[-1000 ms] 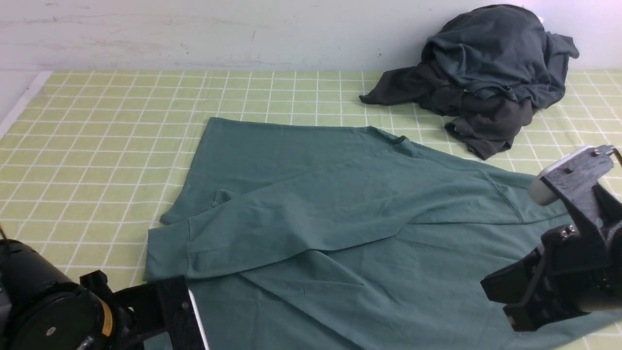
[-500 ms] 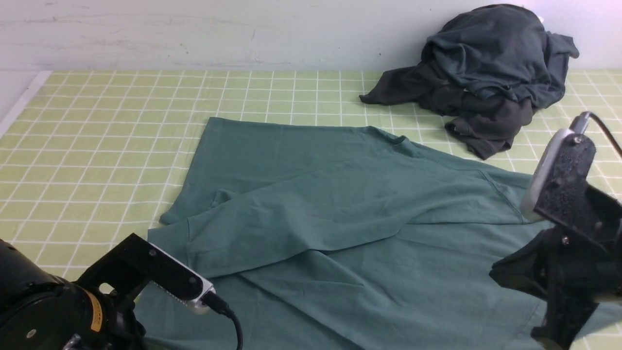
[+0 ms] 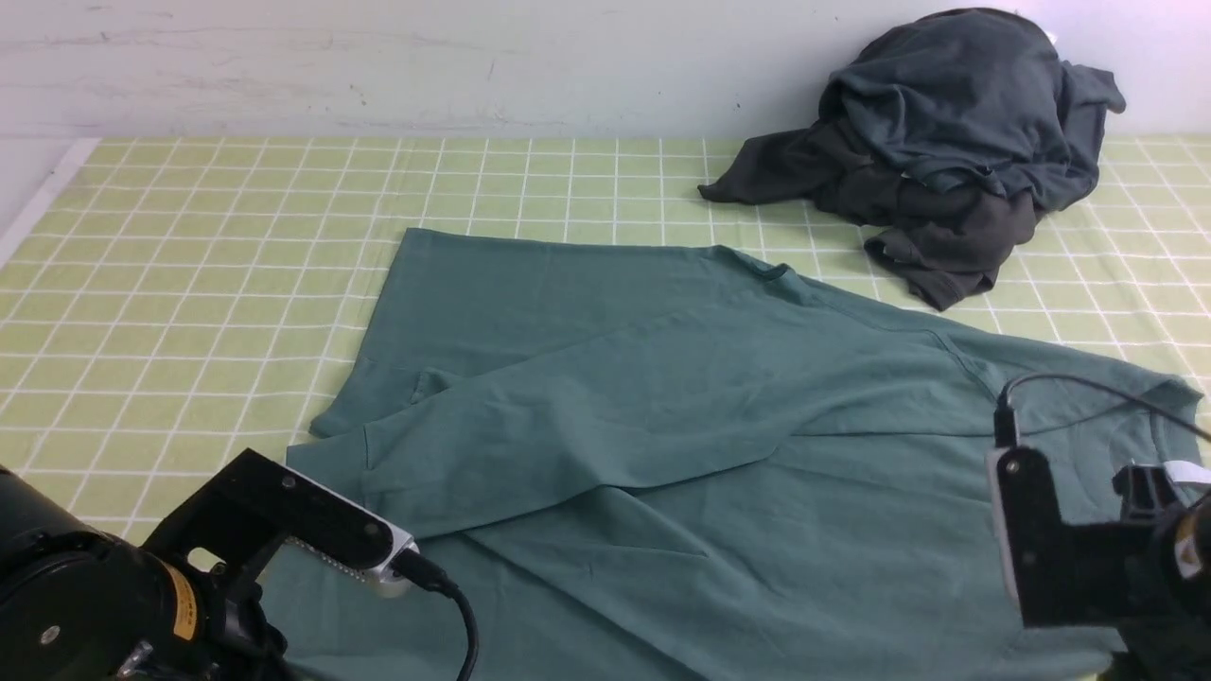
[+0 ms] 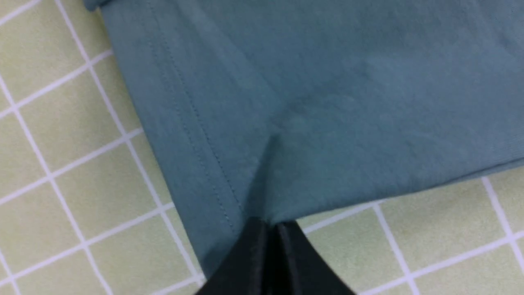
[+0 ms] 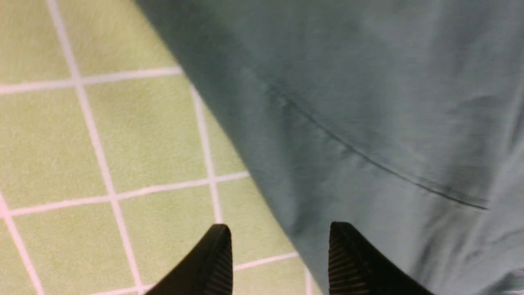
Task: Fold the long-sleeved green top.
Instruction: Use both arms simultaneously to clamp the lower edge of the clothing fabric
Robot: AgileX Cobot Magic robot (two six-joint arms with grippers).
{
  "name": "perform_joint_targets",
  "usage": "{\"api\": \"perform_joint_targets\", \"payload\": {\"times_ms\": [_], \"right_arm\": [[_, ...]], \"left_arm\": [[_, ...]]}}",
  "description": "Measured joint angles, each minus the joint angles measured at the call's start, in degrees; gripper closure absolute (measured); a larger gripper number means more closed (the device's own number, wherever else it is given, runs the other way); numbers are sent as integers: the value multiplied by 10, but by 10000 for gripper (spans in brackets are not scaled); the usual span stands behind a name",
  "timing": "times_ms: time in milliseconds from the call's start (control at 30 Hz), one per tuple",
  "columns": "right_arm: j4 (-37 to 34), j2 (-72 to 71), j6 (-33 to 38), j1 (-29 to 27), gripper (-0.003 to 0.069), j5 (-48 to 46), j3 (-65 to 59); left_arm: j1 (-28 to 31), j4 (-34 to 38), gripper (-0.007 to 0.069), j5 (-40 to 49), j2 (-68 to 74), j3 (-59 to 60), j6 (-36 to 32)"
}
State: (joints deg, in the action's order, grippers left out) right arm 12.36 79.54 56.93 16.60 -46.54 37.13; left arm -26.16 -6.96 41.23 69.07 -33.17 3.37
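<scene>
The green top lies spread out in the middle of the checked surface. One sleeve is laid across its body. A pile of dark clothes sits at the back right, not touching it.

The left gripper is pinched tight on the top's near left corner, beside the stitched hem. A small crease runs up from the pinch. The right gripper is wide and holds nothing. One finger is over the bare surface and the other is over the top's edge.

The top looks thin, soft and light. It will flop and bunch up. I think the corners are the best places to hold it, both at once, so it lifts evenly.
</scene>
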Motion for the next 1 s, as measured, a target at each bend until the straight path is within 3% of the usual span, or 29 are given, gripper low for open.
{"api": "perform_joint_targets", "payload": {"times_ms": [167,333,500,733,1000], "right_arm": [[35,51,1,0,347,63,-7],[58,90,1,0,375,68,-5],[59,100,1,0,449,59,-2],[69,63,-55,1,642,56,-7],[88,-39,-138,1,664,45,-7]], "left_arm": [[0,12,625,-3,0,0,-7],[0,14,625,-3,0,0,-7],[0,14,625,-2,0,0,-7],[0,14,625,37,0,-15,-7],[0,14,625,53,-5,-77,-6]]}}
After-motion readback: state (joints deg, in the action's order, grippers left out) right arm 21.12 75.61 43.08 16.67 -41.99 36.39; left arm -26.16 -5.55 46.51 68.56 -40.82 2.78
